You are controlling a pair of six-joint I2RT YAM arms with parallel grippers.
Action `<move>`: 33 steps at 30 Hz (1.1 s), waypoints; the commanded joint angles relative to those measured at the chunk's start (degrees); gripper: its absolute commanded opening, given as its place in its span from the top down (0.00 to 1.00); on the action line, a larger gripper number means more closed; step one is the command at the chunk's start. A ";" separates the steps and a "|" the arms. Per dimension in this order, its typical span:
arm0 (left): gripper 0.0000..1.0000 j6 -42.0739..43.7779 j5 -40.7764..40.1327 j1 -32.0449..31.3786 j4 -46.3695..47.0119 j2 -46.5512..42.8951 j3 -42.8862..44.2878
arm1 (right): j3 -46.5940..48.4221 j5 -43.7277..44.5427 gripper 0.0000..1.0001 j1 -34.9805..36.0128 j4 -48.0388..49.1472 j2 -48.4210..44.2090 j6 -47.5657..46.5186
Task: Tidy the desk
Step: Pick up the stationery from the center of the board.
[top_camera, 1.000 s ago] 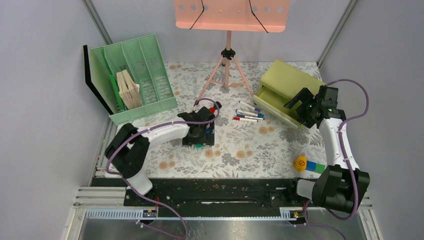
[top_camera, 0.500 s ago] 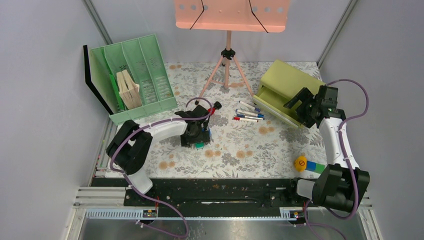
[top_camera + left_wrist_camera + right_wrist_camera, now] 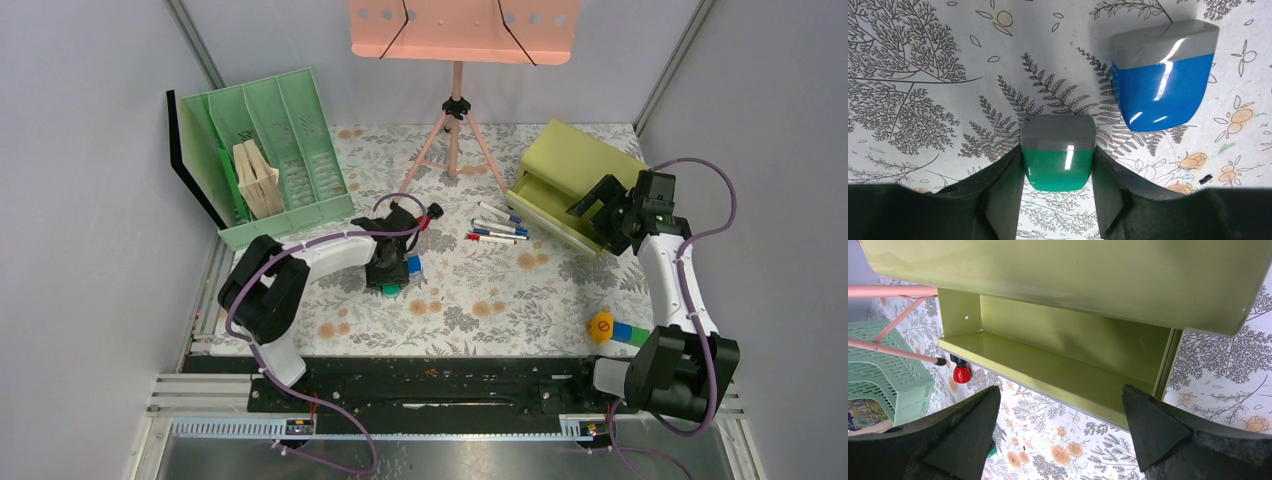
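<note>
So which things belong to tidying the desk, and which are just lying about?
Job: desk, green block in left end effector, blue block, pens, drawer box, file tray.
Lying about: music stand, black rail.

On the desk (image 3: 480, 320), the rack (image 3: 300, 120) sits at 10 o'clock, the stand (image 3: 456, 105) at 12, the drawer (image 3: 570, 150) at 2 and the toy (image 3: 603, 327) at 4. Pens (image 3: 497, 230) lie mid-desk. One block (image 3: 1058, 140) sits between the left gripper (image 3: 1057, 170) fingers, with a second block (image 3: 1163, 80) at its 1 o'clock.

Pink music stand (image 3: 460, 28), mint file rack (image 3: 300, 130)
</note>
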 commanded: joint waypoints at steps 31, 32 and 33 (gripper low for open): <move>0.88 7.33 14.88 0.28 18.09 -30.07 -9.84 | 4.78 -5.13 0.01 -0.10 -0.06 3.08 3.25; 0.88 7.16 16.40 0.24 19.09 -29.16 -9.62 | 4.92 -5.31 0.01 -0.10 -0.07 3.29 3.37; 0.88 7.04 17.81 0.28 20.32 -28.26 -9.46 | 5.06 -5.62 0.01 -0.10 -0.05 3.51 3.48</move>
